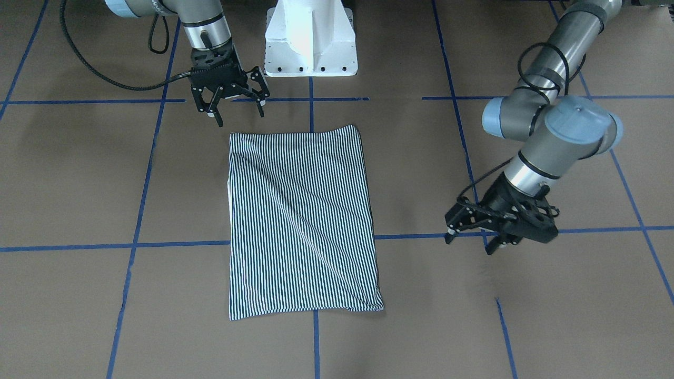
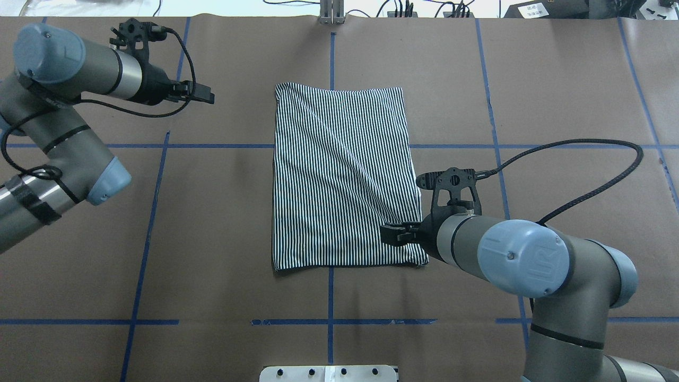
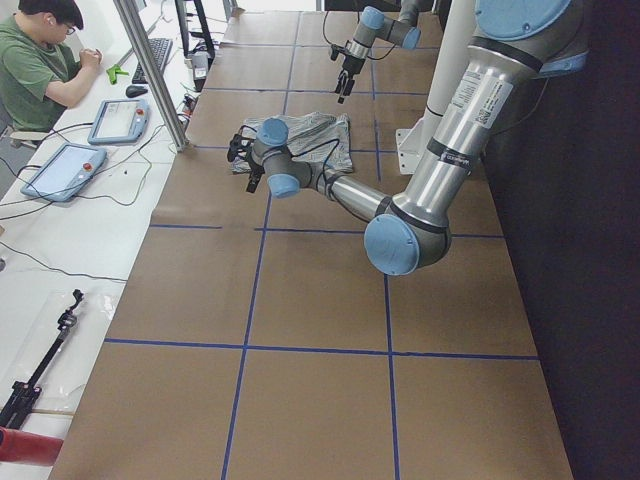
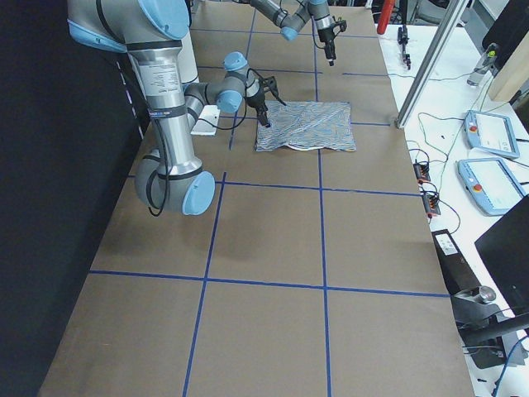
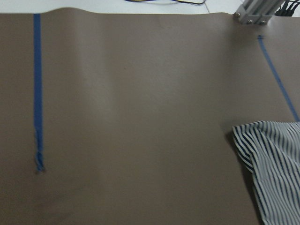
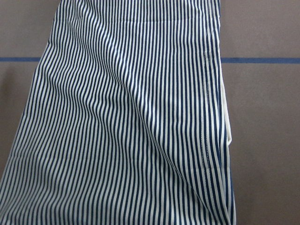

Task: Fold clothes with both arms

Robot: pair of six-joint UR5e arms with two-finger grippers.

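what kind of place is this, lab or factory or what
Likely a robotics research lab: a paper-covered table gridded with blue tape, a left arm and right arm flanking a striped shirt, and an operator beside teach pendants.

Brown table (image 2: 228,212) gridded with blue tape (image 2: 212,145), white bench (image 3: 80,260) along one side, black wall (image 3: 590,300) along the other

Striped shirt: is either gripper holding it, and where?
Nothing is held. The shirt lies folded on the table; right gripper and left gripper are both open, off it.
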